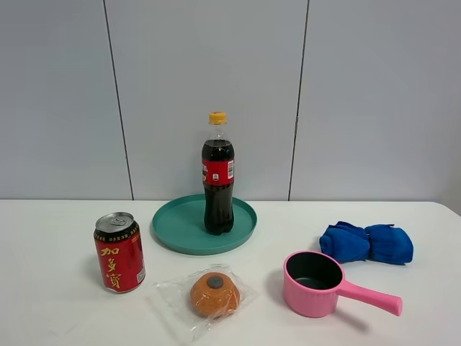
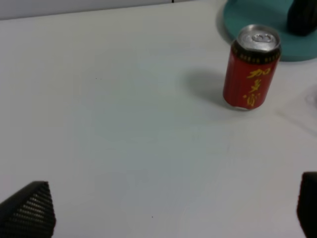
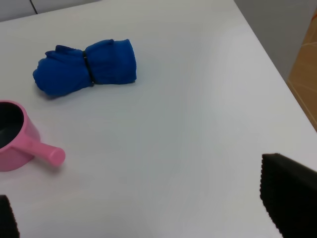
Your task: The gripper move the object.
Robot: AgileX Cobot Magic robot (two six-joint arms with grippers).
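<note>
The cola bottle point(image 1: 217, 180), clear plastic with a yellow cap and a red label, stands upright on a teal tray point(image 1: 173, 223) at the back middle of the white table. In the left wrist view only its dark base point(image 2: 303, 17) shows on the tray point(image 2: 247, 15). Neither gripper shows in the exterior high view. My left gripper point(image 2: 168, 208) is open and empty, well above bare table, well short of the bottle. My right gripper point(image 3: 148, 208) is open and empty over the table's right side.
A red drink can point(image 1: 119, 252) point(image 2: 251, 67) stands left of the tray. A wrapped bun point(image 1: 214, 294) lies in front. A pink saucepan point(image 1: 317, 283) point(image 3: 15, 136) and a rolled blue cloth point(image 1: 366, 243) point(image 3: 86, 67) sit at the right. The table's right edge point(image 3: 277, 64) is near.
</note>
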